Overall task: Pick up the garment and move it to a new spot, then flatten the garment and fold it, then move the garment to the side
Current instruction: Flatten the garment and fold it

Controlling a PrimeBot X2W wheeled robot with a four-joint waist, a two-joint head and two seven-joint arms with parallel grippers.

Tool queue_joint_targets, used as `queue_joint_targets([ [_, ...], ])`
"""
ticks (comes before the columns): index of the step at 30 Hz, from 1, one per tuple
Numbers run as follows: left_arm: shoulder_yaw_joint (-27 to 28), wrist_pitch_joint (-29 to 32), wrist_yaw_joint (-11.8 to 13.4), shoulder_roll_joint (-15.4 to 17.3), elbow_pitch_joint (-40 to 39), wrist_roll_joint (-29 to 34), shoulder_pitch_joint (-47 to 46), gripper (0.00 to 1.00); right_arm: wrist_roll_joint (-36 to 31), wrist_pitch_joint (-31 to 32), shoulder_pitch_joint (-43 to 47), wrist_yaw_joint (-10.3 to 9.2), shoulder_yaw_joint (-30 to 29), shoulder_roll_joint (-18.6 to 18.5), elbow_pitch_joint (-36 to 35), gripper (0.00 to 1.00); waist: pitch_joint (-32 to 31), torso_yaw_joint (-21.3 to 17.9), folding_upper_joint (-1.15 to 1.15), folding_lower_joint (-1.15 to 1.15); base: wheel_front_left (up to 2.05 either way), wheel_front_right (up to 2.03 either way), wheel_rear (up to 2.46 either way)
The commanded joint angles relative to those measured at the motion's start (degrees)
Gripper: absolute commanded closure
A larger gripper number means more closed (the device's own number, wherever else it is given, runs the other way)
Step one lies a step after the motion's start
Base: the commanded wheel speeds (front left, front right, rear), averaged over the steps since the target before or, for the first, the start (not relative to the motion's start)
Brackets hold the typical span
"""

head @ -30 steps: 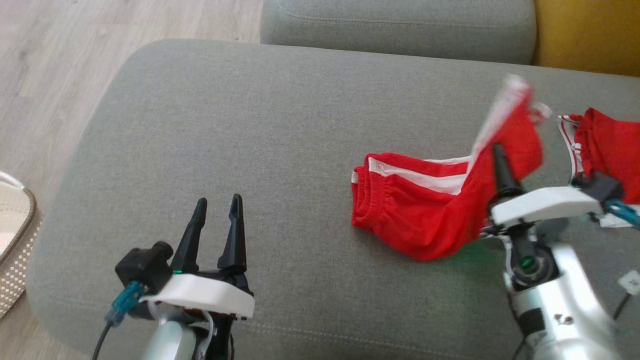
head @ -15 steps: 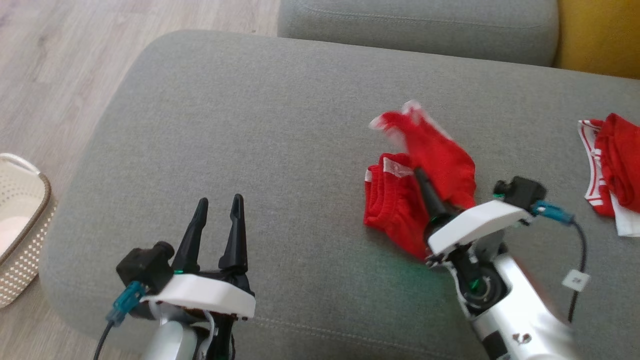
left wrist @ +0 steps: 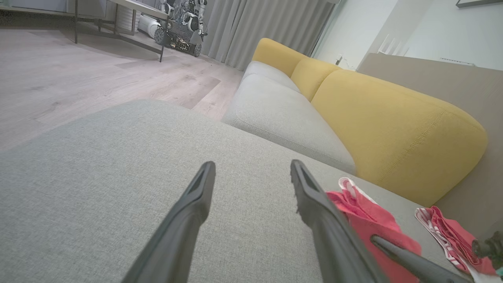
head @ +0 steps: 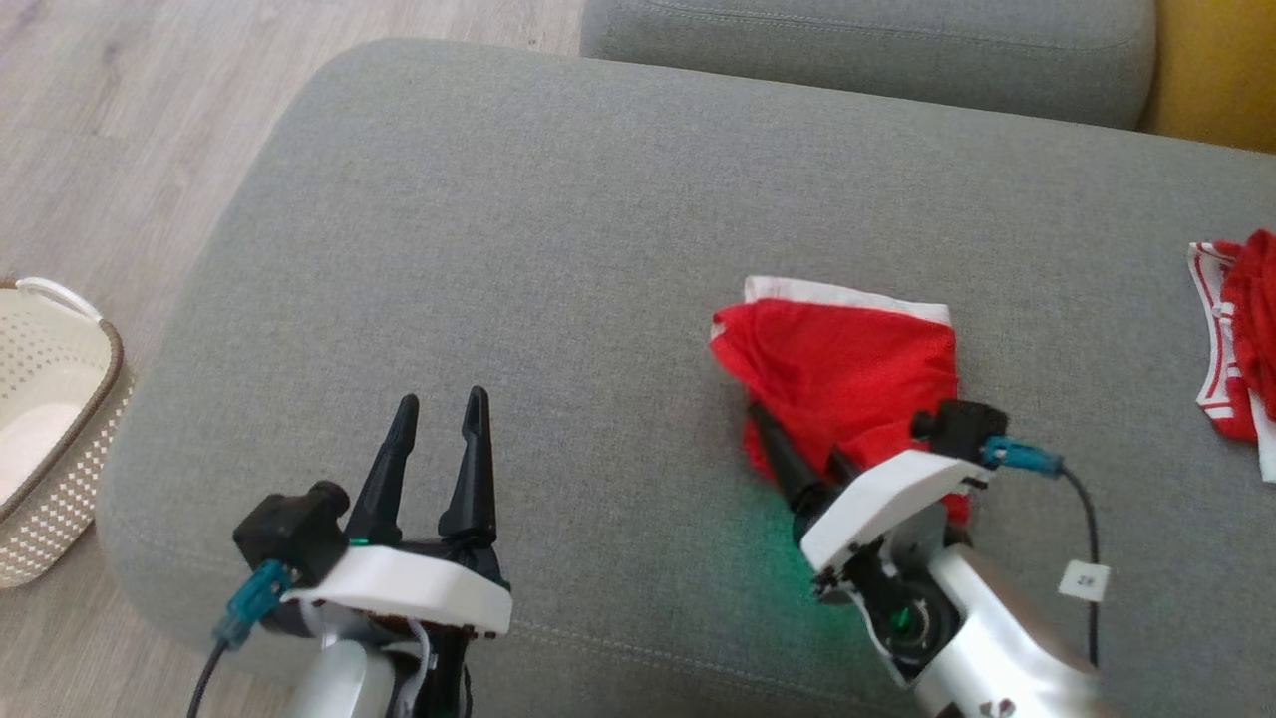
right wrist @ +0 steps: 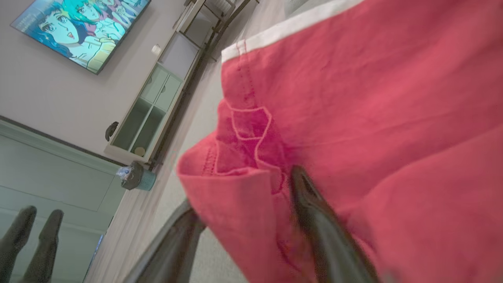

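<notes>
**Folded red garment on the grey cushion, right fingers parted at its near edge**

There is one container in the head view: a cream perforated basket with a brown rim (head: 60,399). It stands on the pale wood-plank floor (head: 100,120) at 9 o'clock in the head view, just beside the cushion's rounded corner. Small holes dot its wall and a pale looped handle shows at its top. A pale bottom shows inside, but I cannot tell what it holds.

The large grey woven-fabric cushion (head: 498,249) is broad and round-cornered, with a stitched seam along its near edge. A second grey cushion (head: 857,50) lies beyond it at 12 o'clock. A yellow upholstered backrest (head: 1211,70) shows at 1 o'clock.

Two red garments lie on the large cushion. The red mesh garment with a white band (head: 847,369) sits at 4 o'clock from the cushion's middle. It is folded to a compact, roughly square shape, with the white band along its far edge. The right wrist view shows its fine weave and stitched hems. The rumpled red-and-white striped garment (head: 1236,339) lies well apart at 3 o'clock, cut by the picture's edge.

There are two grippers, each with two long, dark, tapering fingers on a white housing. The right gripper (head: 795,434) is at 5 o'clock, at the folded garment's near edge. Its fingers stand wide, one over a loose fold of the red cloth and one partly hidden beneath it, and they are not pinching it. The left gripper (head: 439,397) is at 7 o'clock, its fingers wide apart over bare grey fabric.
</notes>
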Motion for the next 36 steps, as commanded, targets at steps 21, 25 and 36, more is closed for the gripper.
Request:
queue_joint_targets([
  [21, 3.2, -0.7, 0.2, 0.2, -2.0, 0.4, -0.9, 0.00, 3.8, 1.4, -2.1, 0.39, 5.4, 0.3, 2.8, 0.00, -3.1, -3.9, 0.00, 0.00, 0.00, 0.00, 0.00],
  [25, 4.0, -0.7, 0.0, 0.2, -2.5, 0.6, -0.8, 0.00, 1.2, 0.2, -2.0, 0.39, 1.8, -1.1, 0.4, 0.00, -3.7, -5.9, 0.00, 0.00, 0.00, 0.00, 0.00],
  [36, 5.7, -0.7, -0.3, 0.2, -4.7, 0.5, -2.3, 0.00, -18.5, -6.2, 0.8, 0.39, -11.6, -9.1, -10.6, 0.00, -3.2, -10.9, 0.00, 0.00, 0.00, 0.00, 0.00],
])
